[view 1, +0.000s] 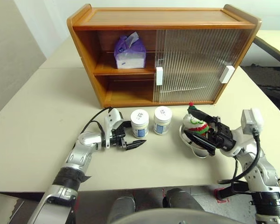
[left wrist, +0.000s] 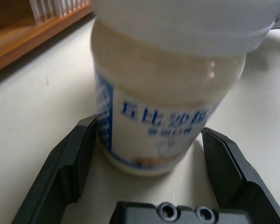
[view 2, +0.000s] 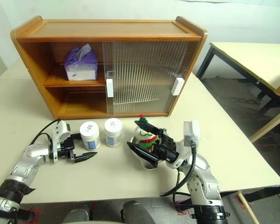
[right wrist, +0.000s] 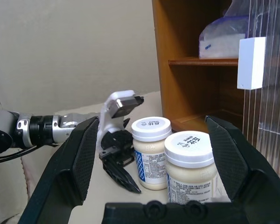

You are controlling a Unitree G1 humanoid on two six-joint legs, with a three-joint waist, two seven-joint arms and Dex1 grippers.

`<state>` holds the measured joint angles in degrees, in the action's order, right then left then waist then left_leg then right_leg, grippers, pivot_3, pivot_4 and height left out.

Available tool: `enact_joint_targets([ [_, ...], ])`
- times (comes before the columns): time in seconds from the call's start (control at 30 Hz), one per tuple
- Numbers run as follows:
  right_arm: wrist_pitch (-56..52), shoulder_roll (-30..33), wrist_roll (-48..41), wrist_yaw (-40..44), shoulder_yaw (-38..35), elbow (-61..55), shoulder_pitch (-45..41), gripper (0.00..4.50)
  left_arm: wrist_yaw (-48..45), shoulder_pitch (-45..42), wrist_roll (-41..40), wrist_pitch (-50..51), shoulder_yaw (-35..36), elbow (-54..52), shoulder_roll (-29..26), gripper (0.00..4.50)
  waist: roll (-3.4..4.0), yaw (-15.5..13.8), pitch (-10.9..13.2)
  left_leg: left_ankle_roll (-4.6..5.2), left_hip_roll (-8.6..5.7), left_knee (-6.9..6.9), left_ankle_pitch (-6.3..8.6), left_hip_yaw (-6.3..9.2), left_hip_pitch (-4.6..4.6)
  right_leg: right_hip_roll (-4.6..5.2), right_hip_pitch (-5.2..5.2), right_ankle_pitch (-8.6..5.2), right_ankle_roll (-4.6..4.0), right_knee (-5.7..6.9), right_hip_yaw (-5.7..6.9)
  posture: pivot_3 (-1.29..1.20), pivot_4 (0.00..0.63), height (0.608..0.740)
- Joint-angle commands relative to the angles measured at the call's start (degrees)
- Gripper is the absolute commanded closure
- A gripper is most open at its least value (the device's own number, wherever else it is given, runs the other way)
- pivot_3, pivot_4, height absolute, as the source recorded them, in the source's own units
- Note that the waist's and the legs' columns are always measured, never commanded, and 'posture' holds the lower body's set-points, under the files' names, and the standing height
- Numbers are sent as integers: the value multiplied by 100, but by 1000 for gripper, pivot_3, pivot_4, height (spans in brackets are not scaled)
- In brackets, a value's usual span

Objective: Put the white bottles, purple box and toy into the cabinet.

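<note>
We see the left arm reaching low over the table (view 1: 32, 121), forearm running forward and wrist bent to the right, so the left gripper (view 1: 130, 139) lies nearly level with its fingers spread apart on either side of the left bottle (view 1: 139, 122); nothing is clamped. The right bottle (view 1: 162, 120) stands just beside it, both in front of the cabinet (view 1: 163, 56). The right arm is bent at the elbow, its gripper (view 1: 200, 135) pointing left and slightly upward, fingers wide apart beside the toy (view 1: 196, 123), which sits in a bowl (view 1: 189, 142). We cannot tell whether they touch it. The purple box (view 1: 129, 51) sits on the cabinet's upper shelf, left open side.
</note>
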<state>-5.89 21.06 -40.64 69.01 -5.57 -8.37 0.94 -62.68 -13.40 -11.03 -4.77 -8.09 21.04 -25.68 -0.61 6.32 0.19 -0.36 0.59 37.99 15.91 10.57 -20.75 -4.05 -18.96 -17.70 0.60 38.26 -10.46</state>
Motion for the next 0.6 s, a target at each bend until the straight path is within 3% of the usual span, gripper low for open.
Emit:
enact_joint_targets([
  [0.03,-39,40,-19,-41,13,-100,41,0,127,-120,56,-41,-54,236,192,32,0,5,0,1,-1,1,-1,1,0,0,3,-1,4,0,0,-204,0,740],
  [0.13,-34,31,-4,-61,30,-99,30,0,157,-173,103,22,-78,302,249,32,0,13,0,3,-6,7,-2,5,1,1,9,-3,20,-2,-1,-206,0,740],
  [0.27,-30,34,6,-66,50,-85,13,0,176,-153,34,20,-11,312,295,1314,-1,43,0,4,-6,8,-4,7,3,1,13,-18,51,-2,-1,-205,0,740],
  [0.6,-56,52,-7,1,77,36,-112,0,821,16,-438,156,705,-108,424,1339,-3,58,1,2,-7,8,-6,7,-1,0,13,-20,56,-3,-1,-174,0,740],
])
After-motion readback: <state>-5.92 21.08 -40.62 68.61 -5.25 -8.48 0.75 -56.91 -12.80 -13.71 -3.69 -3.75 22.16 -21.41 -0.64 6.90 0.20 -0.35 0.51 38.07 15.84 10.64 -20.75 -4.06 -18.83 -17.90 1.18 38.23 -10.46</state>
